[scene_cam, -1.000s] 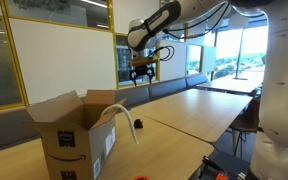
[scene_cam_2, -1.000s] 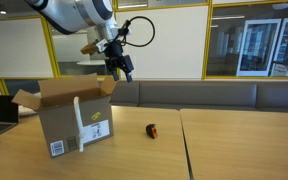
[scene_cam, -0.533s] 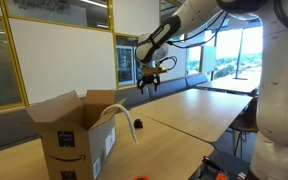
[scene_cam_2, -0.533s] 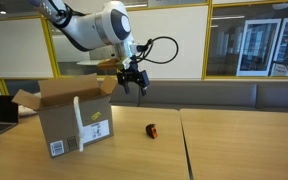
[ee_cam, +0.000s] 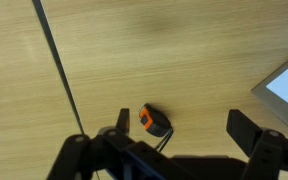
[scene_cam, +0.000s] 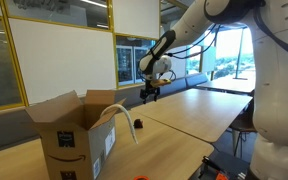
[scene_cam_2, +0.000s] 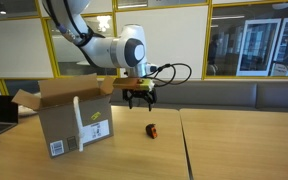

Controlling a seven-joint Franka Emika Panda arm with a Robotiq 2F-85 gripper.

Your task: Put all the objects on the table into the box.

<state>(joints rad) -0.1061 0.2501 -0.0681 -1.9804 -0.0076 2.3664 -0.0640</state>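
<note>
While the gripper (scene_cam_2: 139, 101) hangs over the table (scene_cam_2: 234, 150) with its jaws spread wide and empty, the small red-and-dark item (scene_cam_2: 151, 131) lies on the wood well below them.
In the wrist view this item (ee_cam: 154, 122) shows between the two fingers (ee_cam: 121, 122), nearer one than the other and untouched, with the table seam (ee_cam: 54, 60) running outside the jaws. Well off to one side of the jaws stands the box (scene_cam_2: 69, 122), flaps open, the white tube (scene_cam: 124, 118) bending out over its wall.
</note>
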